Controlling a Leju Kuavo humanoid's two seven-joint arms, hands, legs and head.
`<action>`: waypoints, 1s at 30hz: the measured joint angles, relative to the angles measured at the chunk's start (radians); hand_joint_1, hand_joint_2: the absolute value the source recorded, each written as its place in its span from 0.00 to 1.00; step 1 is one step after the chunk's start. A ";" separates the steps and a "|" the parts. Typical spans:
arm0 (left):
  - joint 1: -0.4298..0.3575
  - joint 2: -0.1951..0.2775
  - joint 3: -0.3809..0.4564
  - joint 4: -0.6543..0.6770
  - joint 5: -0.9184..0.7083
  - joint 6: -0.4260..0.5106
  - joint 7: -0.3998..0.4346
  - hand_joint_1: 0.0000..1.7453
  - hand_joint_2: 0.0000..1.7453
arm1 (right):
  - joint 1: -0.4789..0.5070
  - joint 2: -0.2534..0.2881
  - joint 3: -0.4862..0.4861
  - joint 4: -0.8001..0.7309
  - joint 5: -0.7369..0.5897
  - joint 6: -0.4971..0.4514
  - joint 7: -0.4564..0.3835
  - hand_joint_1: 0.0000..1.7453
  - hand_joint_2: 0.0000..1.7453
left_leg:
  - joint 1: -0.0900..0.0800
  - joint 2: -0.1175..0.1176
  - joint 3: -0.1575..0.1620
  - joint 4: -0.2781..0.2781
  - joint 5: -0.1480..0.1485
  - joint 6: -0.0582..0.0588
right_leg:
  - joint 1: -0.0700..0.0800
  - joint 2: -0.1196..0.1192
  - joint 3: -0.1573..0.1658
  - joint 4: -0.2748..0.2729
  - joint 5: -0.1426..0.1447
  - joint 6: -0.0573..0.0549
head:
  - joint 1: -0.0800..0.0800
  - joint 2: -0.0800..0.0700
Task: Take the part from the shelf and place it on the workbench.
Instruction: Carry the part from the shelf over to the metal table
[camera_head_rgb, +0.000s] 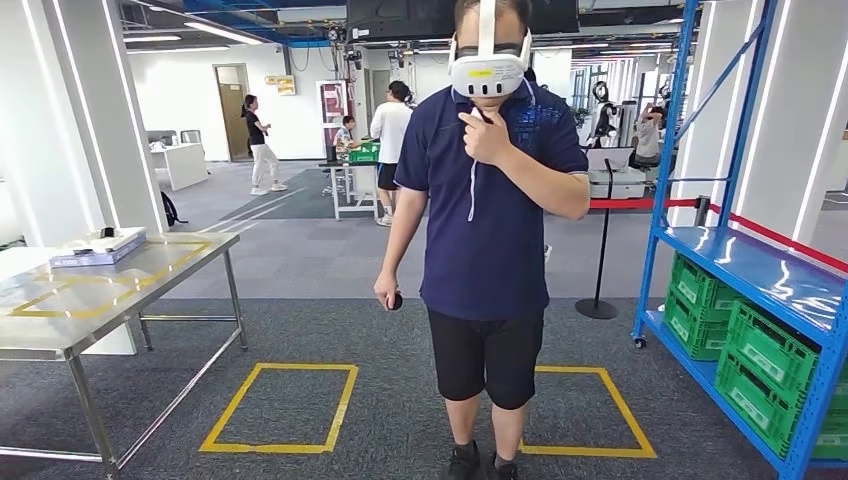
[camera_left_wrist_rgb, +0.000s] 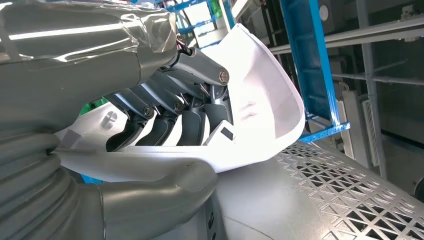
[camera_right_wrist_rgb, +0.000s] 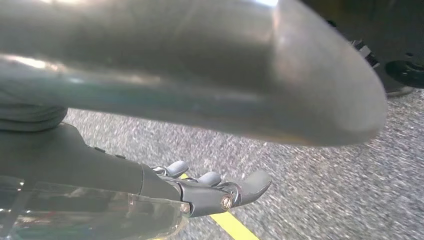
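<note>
In the left wrist view my left hand (camera_left_wrist_rgb: 175, 112) grips a white curved shell part (camera_left_wrist_rgb: 260, 95); the dark fingers lie inside its hollow and the thick grey thumb (camera_left_wrist_rgb: 165, 187) presses from the other side. The right wrist view has my right hand (camera_right_wrist_rgb: 215, 192) hanging over grey carpet, its fingers stretched out and holding nothing. The steel workbench (camera_head_rgb: 100, 300) with yellow tape marks stands at the left of the head view. The blue shelf (camera_head_rgb: 760, 270) stands at the right.
A person (camera_head_rgb: 485, 200) wearing a headset stands straight ahead, close, between the workbench and the shelf. A flat white box (camera_head_rgb: 98, 247) lies on the workbench's far part. Green crates (camera_head_rgb: 770, 350) fill the shelf's lower level. Yellow taped squares (camera_head_rgb: 280, 408) mark the carpet.
</note>
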 joint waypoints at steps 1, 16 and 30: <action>-0.002 -0.001 0.000 0.000 0.000 0.000 0.000 0.92 1.00 | -0.001 0.002 0.000 0.002 0.000 0.000 0.000 0.00 0.00 | -0.008 0.017 0.018 -0.034 0.005 0.008 | 0.000 -0.012 0.002 -0.001 -0.001 0.002 | 0.000 0.000; -0.005 -0.009 -0.011 0.005 0.017 -0.001 -0.002 0.92 1.00 | 0.007 -0.001 -0.003 0.005 0.000 0.024 0.006 0.00 0.00 | 0.034 -0.170 0.047 -0.072 0.028 -0.027 | -0.056 0.130 -0.017 0.010 0.015 0.085 | 0.008 0.000; 0.032 0.010 0.024 -0.020 0.011 -0.015 -0.011 0.92 1.00 | 0.073 0.122 -0.038 -0.333 -0.001 0.166 -0.016 0.00 0.00 | 0.016 -0.034 -0.022 0.049 -0.009 -0.013 | -0.010 0.013 0.005 0.001 -0.002 0.009 | -0.002 0.000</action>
